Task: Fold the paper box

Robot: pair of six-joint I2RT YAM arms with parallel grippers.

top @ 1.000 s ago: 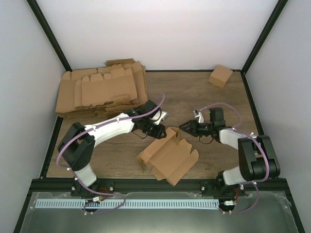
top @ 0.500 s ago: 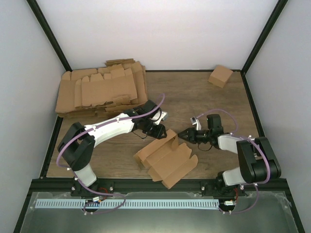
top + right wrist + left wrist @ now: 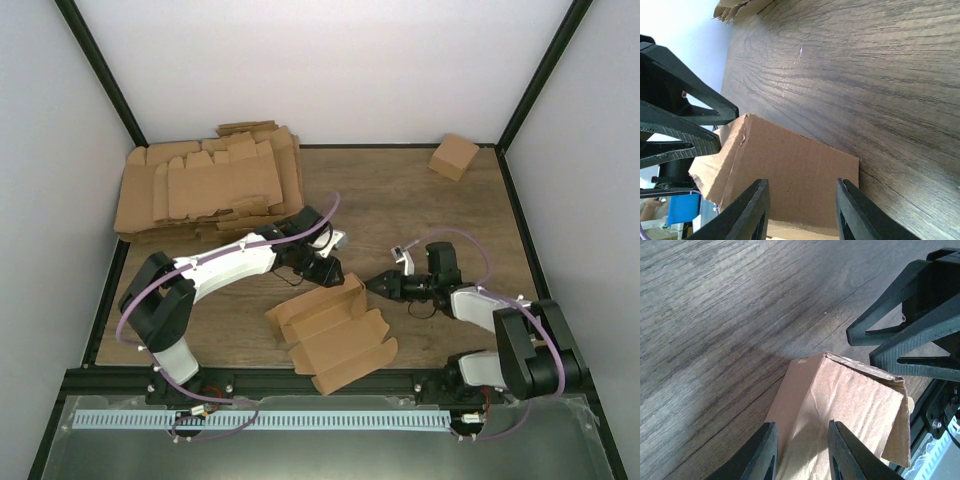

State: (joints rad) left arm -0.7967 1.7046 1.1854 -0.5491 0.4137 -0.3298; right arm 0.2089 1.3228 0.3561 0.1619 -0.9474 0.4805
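Observation:
The paper box (image 3: 333, 332) lies partly folded at the front middle of the table, with one wall raised at its far end. My left gripper (image 3: 328, 272) comes down on that raised wall from the far left. In the left wrist view, its jaws (image 3: 802, 452) are closed on a creased corner of the box (image 3: 850, 405), holding it. My right gripper (image 3: 379, 285) faces the same corner from the right. In the right wrist view, its jaws (image 3: 801, 200) are spread in front of a flat cardboard panel (image 3: 790, 170), open. The two grippers' tips nearly meet.
A thick pile of cardboard blanks (image 3: 205, 185) fills the back left corner. A small cube-like carton (image 3: 453, 156) sits at the back right. Black frame posts and white walls enclose the table. A metal rail (image 3: 300, 418) runs along the near edge.
The box has slid toward the near left and turned a little. My right gripper has followed it nearer. The left gripper has barely shifted.

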